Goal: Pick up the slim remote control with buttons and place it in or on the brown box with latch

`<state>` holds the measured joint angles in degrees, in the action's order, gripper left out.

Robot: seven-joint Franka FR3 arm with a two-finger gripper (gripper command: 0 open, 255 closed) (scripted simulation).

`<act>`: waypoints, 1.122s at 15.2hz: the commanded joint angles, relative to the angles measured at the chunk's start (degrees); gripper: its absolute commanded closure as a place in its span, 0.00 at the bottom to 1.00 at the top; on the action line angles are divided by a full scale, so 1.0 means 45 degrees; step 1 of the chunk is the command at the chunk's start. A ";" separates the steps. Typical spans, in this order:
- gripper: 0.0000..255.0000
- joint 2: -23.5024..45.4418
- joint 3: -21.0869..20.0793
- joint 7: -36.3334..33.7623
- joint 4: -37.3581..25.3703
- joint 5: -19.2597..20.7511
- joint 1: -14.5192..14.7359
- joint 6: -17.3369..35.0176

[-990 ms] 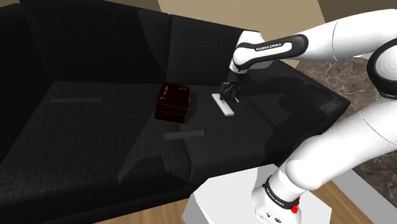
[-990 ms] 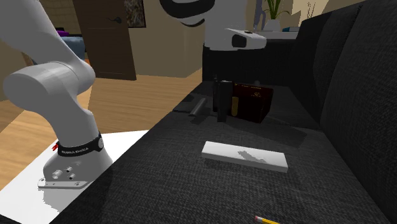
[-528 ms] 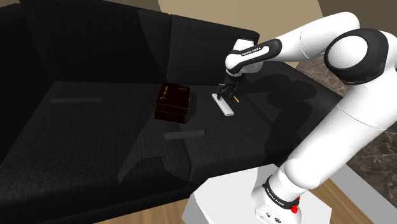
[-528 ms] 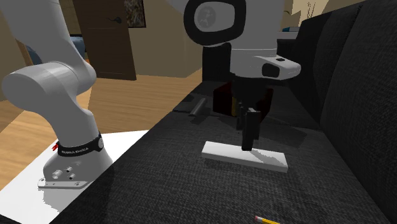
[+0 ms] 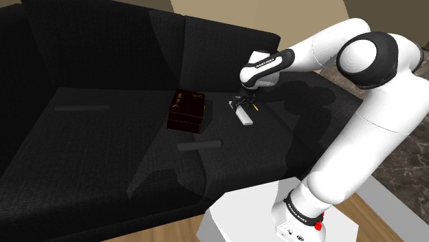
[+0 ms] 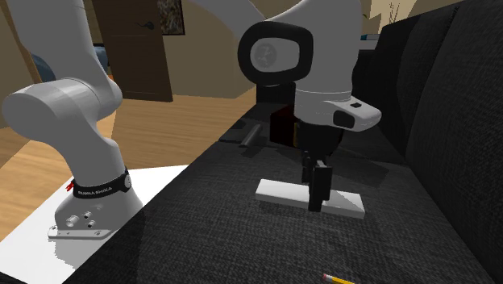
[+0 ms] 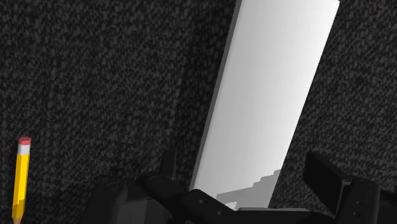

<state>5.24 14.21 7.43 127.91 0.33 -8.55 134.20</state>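
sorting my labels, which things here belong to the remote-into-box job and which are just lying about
Job: white remote, brown box, fingers.
Lying about: yellow pencil, dark bar near the box, second dark bar, black sofa.

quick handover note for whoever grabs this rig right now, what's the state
Gripper: open, low over the remote, fingers either side of one end, not clasping it.
Remote: flat on the sofa seat.
Box: on the same seat, apart from the remote.
Done: gripper lined up for the grasp.
Left: close on the remote, lift it, carry it to the box, set it down.
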 commanded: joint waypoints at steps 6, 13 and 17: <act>0.00 0.0055 0.0002 0.0018 0.0056 -0.0019 -0.0008 0.0116; 1.00 0.0055 0.0002 0.0018 0.0054 -0.0018 -0.0007 0.0114; 1.00 0.0055 0.0002 0.0018 0.0056 -0.0019 -0.0007 0.0116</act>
<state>5.46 14.22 7.51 128.14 0.25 -8.59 134.72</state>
